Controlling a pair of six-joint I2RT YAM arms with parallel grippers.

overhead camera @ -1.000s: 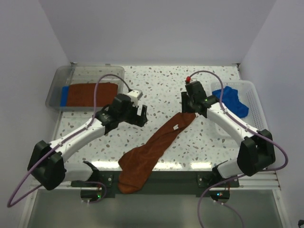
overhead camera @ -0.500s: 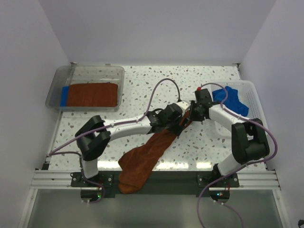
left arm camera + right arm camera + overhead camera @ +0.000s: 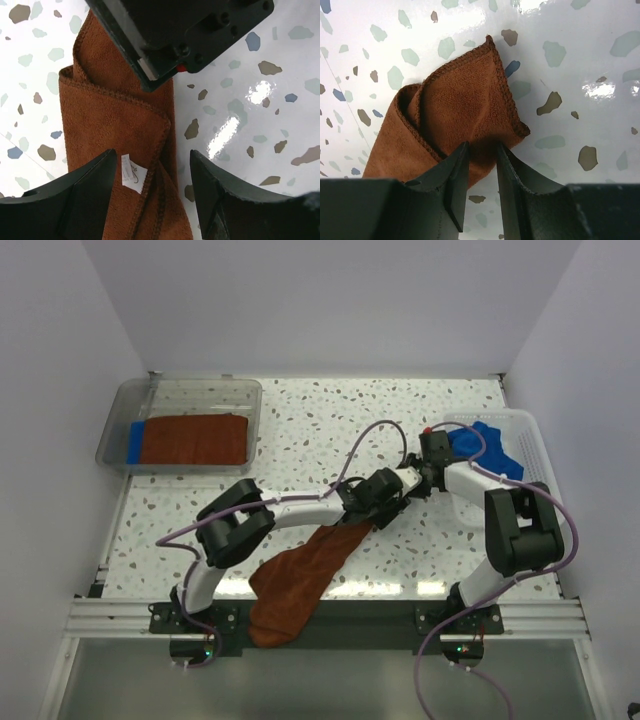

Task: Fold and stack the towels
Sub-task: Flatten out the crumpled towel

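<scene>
A brown towel [image 3: 300, 575] lies stretched across the speckled table, its lower end hanging over the front edge. My right gripper [image 3: 412, 480] is shut on its upper corner [image 3: 470, 105], pinching the folded cloth between its fingers. My left gripper [image 3: 385, 502] is open just beside it, its jaws straddling the towel's edge by the white label [image 3: 133, 175], which shows in the left wrist view with the towel [image 3: 115, 120]. A folded brown towel [image 3: 195, 438] lies in the clear bin. A blue towel [image 3: 490, 450] lies in the white basket.
The clear bin [image 3: 180, 390] stands at the back left and also holds a blue item [image 3: 135, 440]. The white basket [image 3: 535, 465] stands at the right edge. White walls close in the table on three sides.
My left arm has swung from the left side across to the towel's upper end beside my right gripper. The right gripper has come down to the corner.
</scene>
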